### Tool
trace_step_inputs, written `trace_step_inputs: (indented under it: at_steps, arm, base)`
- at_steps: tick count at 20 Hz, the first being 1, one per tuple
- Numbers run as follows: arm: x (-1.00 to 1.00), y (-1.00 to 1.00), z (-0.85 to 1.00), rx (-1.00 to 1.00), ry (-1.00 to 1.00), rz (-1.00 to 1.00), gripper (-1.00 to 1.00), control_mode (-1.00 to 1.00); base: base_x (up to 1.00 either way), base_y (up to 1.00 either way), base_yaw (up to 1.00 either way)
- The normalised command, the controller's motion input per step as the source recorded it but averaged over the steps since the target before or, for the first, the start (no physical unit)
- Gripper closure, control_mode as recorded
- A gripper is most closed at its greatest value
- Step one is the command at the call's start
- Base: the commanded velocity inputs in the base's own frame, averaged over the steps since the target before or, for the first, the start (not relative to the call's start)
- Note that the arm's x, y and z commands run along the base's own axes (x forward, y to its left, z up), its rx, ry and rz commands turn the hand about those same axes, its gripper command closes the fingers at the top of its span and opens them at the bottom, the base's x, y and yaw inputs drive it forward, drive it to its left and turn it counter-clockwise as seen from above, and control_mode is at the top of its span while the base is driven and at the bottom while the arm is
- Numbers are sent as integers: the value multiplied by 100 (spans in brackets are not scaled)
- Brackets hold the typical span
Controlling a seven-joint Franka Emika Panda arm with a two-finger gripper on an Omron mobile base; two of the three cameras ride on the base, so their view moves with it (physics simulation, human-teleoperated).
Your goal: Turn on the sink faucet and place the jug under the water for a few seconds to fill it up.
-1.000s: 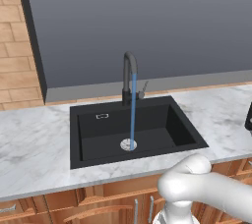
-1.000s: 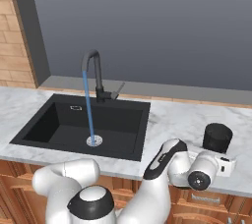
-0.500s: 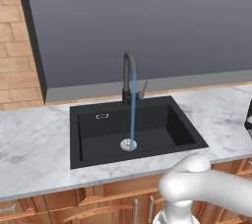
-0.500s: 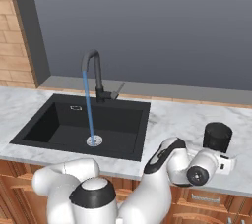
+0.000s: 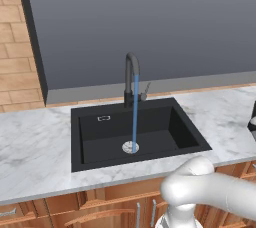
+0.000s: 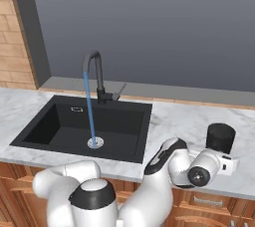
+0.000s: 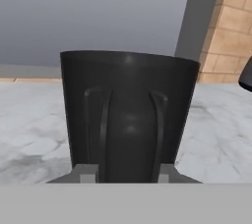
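Jug: the matte black jug [image 6: 220, 138] stands upright on the marble worktop [image 6: 179, 119], well to the right of the sink and apart from it; in the hand view the jug [image 7: 129, 115] sits close in front of the camera with its handle facing the lens.
Hand: the hand [image 7: 127, 171] is clenched on the jug's handle, its two tips flanking the handle at the foot of the hand view; in the right base view the wrist sits just beside the jug.
What has just changed: a second ago the jaws stood wide; they have since drawn in around the handle. In the right base view the wrist has also shifted a little between the earlier frames and now.
What it means: by appearances the grasp is made, so the carry to the sink looks like the next step; the jug is not yet lifted.
Water: a thin bright blue stream [image 5: 135, 112] runs straight down from the spout to the silver drain, as in the earlier frames.
Faucet: the dark gooseneck faucet [image 5: 131, 77] is already on, its small side lever angled to the right.
Sink: the black basin [image 5: 150, 137] holds nothing but the stream and the drain.
Left to do: the filling itself.
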Motion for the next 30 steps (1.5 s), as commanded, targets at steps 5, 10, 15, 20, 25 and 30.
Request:
trace_step_inputs:
  at_steps: [5,10,15,20,25,30]
  arm:
    - [-50,0,65,0,-14,9,100,-100]
    - [-42,16,76,0,-14,17,100,-100]
    - [-15,48,17,0,0,21,100,-100]
    - [-3,74,0,-2,1,20,100,-100]
    - [-13,76,0,-3,0,16,100,-100]
    - [-7,75,-2,-3,1,14,100,-100]
  base:
    - [0,0,0]
    - [0,0,0]
    - [0,0,0]
    - [0,0,0]
    - [0,0,0]
    - [0,0,0]
